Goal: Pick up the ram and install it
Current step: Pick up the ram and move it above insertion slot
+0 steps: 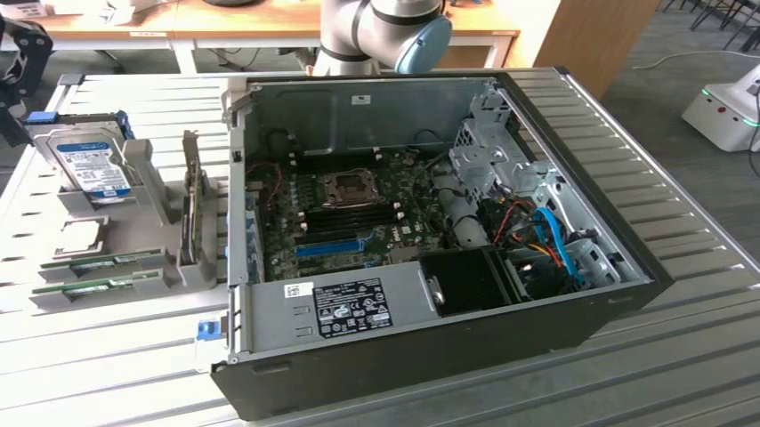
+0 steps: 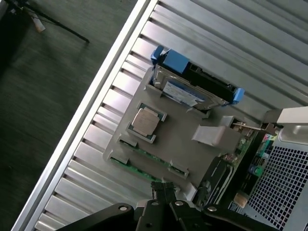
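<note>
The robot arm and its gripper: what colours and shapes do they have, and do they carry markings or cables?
The silvery grey, round-tubed arm has a light blue round cap at its joint. The matte black gripper is made of angular linked bars with small silver pins at the pivots. I can make out no markings or cables on either.

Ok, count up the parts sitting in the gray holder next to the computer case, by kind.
Hard drive: 1
Processor chip: 1
Ram sticks: 2
Expansion card: 1
Total: 5
</note>
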Robot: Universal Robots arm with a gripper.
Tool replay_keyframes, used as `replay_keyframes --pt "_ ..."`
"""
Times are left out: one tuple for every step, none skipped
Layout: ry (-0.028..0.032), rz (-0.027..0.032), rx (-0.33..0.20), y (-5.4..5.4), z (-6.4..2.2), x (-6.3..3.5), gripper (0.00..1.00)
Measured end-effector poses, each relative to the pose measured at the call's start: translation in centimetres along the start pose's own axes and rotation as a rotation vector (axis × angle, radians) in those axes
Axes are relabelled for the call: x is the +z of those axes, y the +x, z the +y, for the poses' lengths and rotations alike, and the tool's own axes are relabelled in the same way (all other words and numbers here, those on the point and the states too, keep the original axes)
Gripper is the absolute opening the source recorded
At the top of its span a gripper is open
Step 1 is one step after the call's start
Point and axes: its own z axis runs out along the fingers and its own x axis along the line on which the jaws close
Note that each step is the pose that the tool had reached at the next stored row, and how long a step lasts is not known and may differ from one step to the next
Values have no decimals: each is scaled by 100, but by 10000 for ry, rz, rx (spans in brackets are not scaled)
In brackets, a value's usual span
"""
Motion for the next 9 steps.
replay_keyframes --pt "-3 6 -131 0 0 0 11" --pt "-6 12 -268 0 0 0 11" --pt "-9 18 -407 0 0 0 11" --pt "-12 25 -549 0 0 0 11" --pt "-16 32 -696 0 0 0 11" --pt "-19 38 -839 0 0 0 11" --pt "-22 45 -991 0 0 1 11" --pt "-26 52 -1133 0 0 1 11" --pt "-29 58 -1278 0 0 1 11"
